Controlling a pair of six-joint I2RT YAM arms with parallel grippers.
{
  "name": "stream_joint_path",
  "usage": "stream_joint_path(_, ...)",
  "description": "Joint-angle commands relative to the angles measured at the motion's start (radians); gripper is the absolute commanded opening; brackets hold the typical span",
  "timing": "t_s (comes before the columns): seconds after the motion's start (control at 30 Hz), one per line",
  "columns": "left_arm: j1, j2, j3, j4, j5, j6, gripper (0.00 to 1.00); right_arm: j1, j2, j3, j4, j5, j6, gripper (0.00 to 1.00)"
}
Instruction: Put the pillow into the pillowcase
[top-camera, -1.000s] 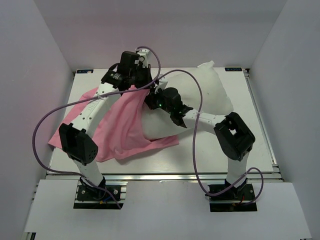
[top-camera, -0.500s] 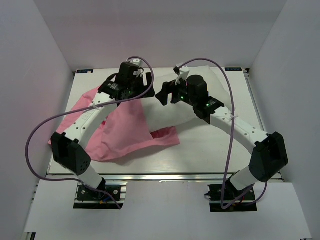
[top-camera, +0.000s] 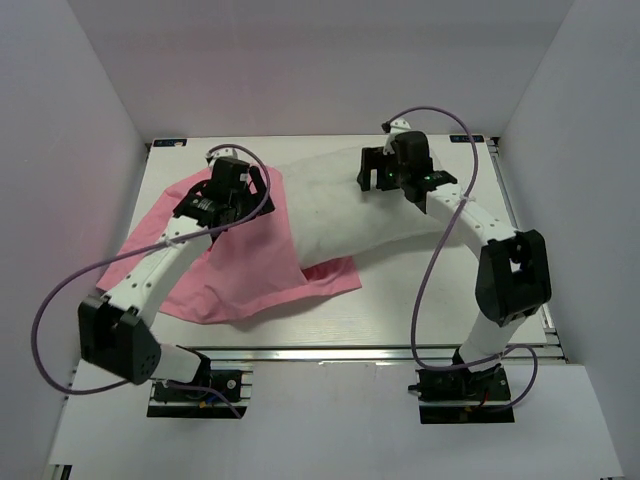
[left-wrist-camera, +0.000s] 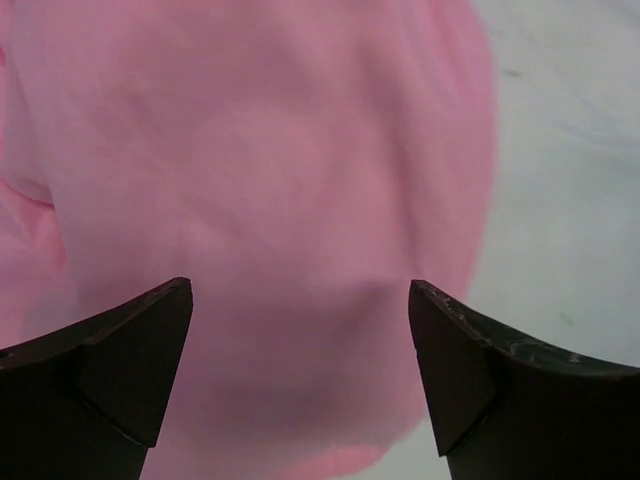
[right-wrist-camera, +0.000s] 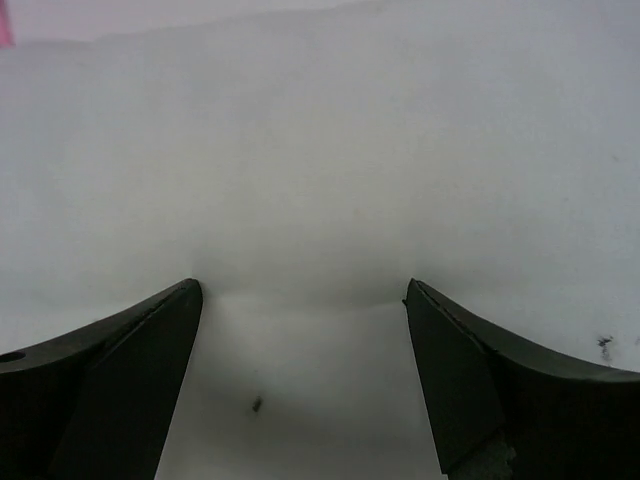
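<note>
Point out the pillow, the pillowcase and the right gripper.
pillow (top-camera: 335, 205): top view, its bare middle.
pillowcase (top-camera: 240, 265): top view, flat near part.
right gripper (right-wrist-camera: 302, 290): right wrist view, midway between fingertips.

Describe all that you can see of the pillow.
The pillow is plain white, plump, of soft matte cloth with a few small dark specks. It lies slantwise across the far half of the table. Its left end meets the pink pillowcase, whose lower layer shows under its near edge. The open right gripper is at its top; contact is unclear.
</note>
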Motion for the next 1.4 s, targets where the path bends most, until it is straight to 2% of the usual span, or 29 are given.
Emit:
stream_joint_path(0.0,0.061,0.116,-0.023,0.170,0.055,0.033,0.98,-0.026,0.035,0.010,-0.037,0.053,0.017,0.88)
stream_joint_path(0.17,0.060,0.304,0.069,0.380,0.282,0.196,0.96,-0.028,-0.017,-0.134,0.046,0.014,0.053,0.88)
stream_joint_path(0.3,0.058,0.454,0.209,0.416,0.435,0.262,0.93,-0.028,-0.109,-0.268,0.081,-0.033,0.113,0.86)
stream_joint_path(0.43,0.047,0.607,0.362,0.401,0.511,0.314,0.92,-0.013,-0.265,-0.427,0.104,-0.046,0.129,0.85)
stream_joint_path(0.6,0.032,0.657,0.469,0.366,0.535,0.331,0.93,0.003,-0.361,-0.431,0.023,-0.064,0.060,0.86)
stream_joint_path(0.63,0.032,0.654,0.495,0.344,0.528,0.328,0.98,0.016,-0.376,-0.417,0.006,-0.046,0.008,0.86)
stream_joint_path(0.7,0.031,0.602,0.491,0.294,0.482,0.322,0.98,0.038,-0.388,-0.388,-0.009,-0.023,-0.084,0.86)
stream_joint_path(0.73,0.029,0.571,0.454,0.284,0.412,0.311,0.98,0.078,-0.393,-0.380,-0.012,0.020,-0.198,0.87)
stream_joint_path(0.87,0.031,0.363,0.312,0.232,0.232,0.271,0.98,0.210,-0.404,-0.328,-0.054,0.195,-0.421,0.89)
stream_joint_path(0.9,0.031,0.271,0.284,0.221,0.213,0.264,0.98,0.230,-0.407,-0.322,-0.052,0.201,-0.454,0.89)
stream_joint_path(1.0,0.029,0.143,0.186,0.148,0.146,0.216,0.98,0.285,-0.418,-0.310,-0.060,0.174,-0.537,0.89)
stream_joint_path(1.07,0.029,0.024,0.093,0.110,0.112,0.144,0.98,0.310,-0.431,-0.314,-0.042,0.099,-0.596,0.89)
stream_joint_path(1.13,0.029,-0.079,0.023,0.089,0.118,0.071,0.98,0.325,-0.424,-0.322,-0.043,0.036,-0.641,0.89)
stream_joint_path(1.27,0.029,-0.200,-0.173,0.106,0.306,0.009,0.98,0.330,-0.356,-0.319,-0.040,-0.032,-0.706,0.89)
stream_joint_path(1.3,0.029,-0.216,-0.252,0.123,0.340,-0.003,0.98,0.330,-0.318,-0.319,-0.034,-0.036,-0.715,0.89)
stream_joint_path(1.37,0.023,-0.239,-0.314,0.170,0.380,-0.010,0.98,0.330,-0.269,-0.317,0.009,-0.035,-0.744,0.89)
